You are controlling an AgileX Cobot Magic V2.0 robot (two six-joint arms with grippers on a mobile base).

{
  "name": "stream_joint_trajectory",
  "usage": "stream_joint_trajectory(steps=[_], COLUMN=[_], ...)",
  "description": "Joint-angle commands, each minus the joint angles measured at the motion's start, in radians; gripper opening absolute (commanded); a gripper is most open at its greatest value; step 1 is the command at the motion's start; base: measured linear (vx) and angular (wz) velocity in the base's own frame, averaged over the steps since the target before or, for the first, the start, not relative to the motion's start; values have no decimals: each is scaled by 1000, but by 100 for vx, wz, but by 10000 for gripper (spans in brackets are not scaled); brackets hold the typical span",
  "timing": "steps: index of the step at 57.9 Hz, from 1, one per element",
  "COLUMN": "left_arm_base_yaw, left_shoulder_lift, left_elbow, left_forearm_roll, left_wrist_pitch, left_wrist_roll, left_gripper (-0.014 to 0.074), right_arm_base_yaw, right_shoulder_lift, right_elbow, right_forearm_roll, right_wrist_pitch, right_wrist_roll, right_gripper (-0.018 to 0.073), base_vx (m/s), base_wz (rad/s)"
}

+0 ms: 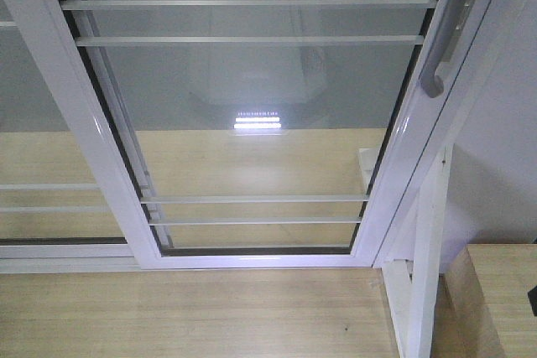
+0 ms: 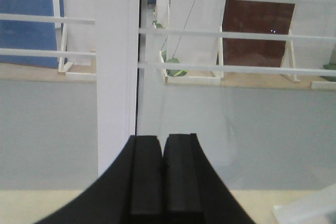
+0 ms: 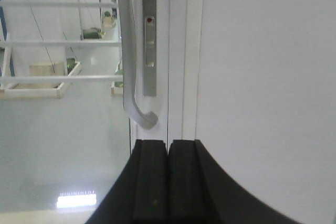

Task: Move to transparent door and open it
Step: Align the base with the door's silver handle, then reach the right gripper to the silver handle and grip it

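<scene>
On the transparent door, the upright pull handle sits just above the right end effector, fingers pressed together.

Front view: high, pitched down at the transparent door and wood floor, close in. Left wrist view: level, close to a white stile, over the left end effector. Right wrist view: level, close on the pull handle, also at front view's upper right.
</scene>
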Motion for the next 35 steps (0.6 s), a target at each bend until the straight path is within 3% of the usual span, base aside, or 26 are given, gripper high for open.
stream_joint_trajectory(steps=[1,7,16,25,35], left_arm_base_yaw=[2,2,2,2,2], left_shoulder_lift=[-4,-1,88,298,555], left_elbow=[-25,-106,-273,-433,-522], left_forearm_roll=[-9,-9,-8,-6,-6], left_wrist_pitch=[-193,-237,-190,-188,-252], left_wrist_roll=[-5,-2,1,1,1], left_gripper=[-6,-6,-5,-3,-3], right_arm_base_yaw=[-3,-3,-3,-3,-3], right_shoulder_lift=[23,53,194,413,659], right_elbow=[-35,-164,-424,-608,-652], right_forearm_roll=[-5,-7,-11,-30,-30], right_wrist_pitch=[-142,-70,73,69,43], right_wrist_roll=[3,2,-8,-17,-15], right_gripper=[-9,-8,-6,-6,-6], base_vx=[0,0,0,0,0], base_wz=[0,0,0,0,0])
